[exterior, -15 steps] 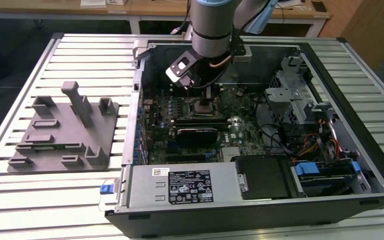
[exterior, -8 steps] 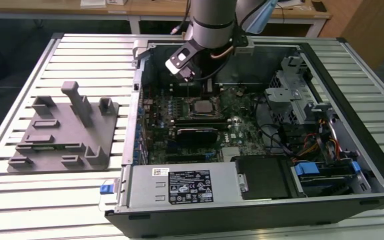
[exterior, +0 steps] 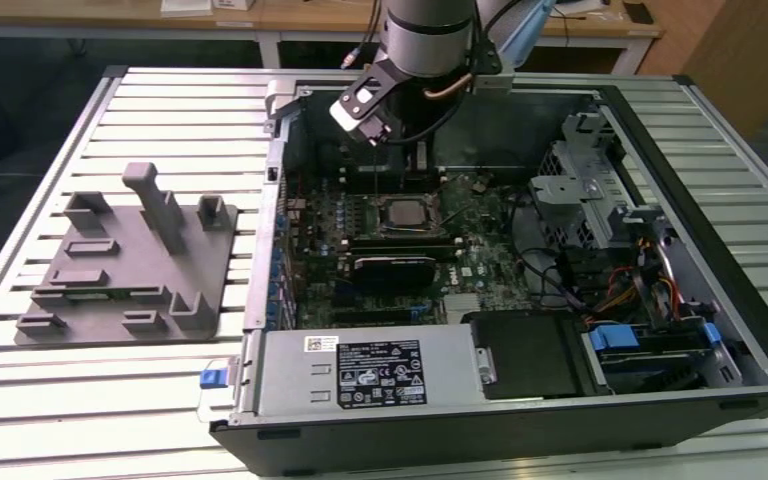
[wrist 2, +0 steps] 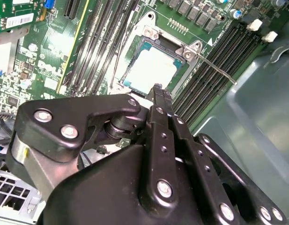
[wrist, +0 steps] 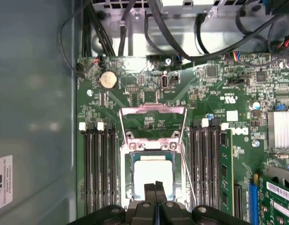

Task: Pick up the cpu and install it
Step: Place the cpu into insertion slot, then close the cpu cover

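Observation:
The cpu is a pale silvery square lying flat in the socket on the green motherboard inside the open computer case. In both wrist views the cpu sits within the socket frame. The socket's metal load plate is swung open beside it. My gripper hangs over the socket on the side away from the load plate. Its black fingers are pressed together with nothing between them, and the tips stand just above the cpu's edge.
Memory slots flank the socket, and one stick stands upright. A grey plastic fixture with posts lies on the slatted table at the exterior view's left. The power supply, drive cage and cables crowd the case.

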`<act>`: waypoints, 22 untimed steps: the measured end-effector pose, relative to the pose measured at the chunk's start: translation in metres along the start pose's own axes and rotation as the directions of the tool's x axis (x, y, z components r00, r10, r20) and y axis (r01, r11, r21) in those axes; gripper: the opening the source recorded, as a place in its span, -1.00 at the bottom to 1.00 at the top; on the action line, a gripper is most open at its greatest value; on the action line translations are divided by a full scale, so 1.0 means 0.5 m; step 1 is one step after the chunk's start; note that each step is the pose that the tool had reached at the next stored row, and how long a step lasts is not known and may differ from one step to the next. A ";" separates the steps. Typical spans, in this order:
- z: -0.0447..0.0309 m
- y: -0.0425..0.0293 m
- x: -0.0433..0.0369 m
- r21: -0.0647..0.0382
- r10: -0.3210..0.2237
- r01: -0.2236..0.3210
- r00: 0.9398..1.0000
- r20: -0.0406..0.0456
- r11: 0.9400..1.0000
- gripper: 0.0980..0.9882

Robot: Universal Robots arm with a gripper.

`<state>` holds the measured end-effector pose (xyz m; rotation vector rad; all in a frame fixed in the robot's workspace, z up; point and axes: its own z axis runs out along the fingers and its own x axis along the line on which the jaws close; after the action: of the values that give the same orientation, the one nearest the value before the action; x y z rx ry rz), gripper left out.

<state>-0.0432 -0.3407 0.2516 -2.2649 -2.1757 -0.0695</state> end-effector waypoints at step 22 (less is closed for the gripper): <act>-0.002 0.000 0.000 0.000 0.000 0.000 1.000 0.000 1.000 -0.98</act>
<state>-0.0432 -0.3407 0.2526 -2.2651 -2.1760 -0.0689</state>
